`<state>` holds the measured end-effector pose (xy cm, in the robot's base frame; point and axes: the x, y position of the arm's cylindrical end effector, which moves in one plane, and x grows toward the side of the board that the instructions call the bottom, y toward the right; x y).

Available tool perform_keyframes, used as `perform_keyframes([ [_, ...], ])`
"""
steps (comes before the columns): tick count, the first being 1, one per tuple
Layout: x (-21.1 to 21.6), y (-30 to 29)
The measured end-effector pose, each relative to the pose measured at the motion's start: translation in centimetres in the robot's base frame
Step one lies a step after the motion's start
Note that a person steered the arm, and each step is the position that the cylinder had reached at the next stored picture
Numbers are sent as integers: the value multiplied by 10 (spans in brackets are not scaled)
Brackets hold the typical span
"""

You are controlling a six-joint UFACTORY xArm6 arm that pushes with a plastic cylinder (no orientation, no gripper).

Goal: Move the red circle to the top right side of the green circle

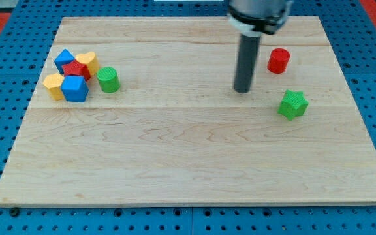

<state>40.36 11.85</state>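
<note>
The red circle [279,60] stands near the board's upper right. The green circle [108,79] stands at the upper left, just right of a cluster of blocks. My tip [243,90] rests on the board below and to the left of the red circle, apart from it, and left of the green star [293,104]. It touches no block.
At the upper left sit two blue blocks [74,88] [64,59], a red block [77,69] and two yellow blocks [54,85] [87,61], packed together. The wooden board [188,163] lies on a blue pegboard.
</note>
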Motion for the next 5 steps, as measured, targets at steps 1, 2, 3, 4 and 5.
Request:
perform_keyframes([
  [1,0,60],
  [2,-15,112],
  [3,-43,138],
  [4,-71,144],
  [5,-72,70],
])
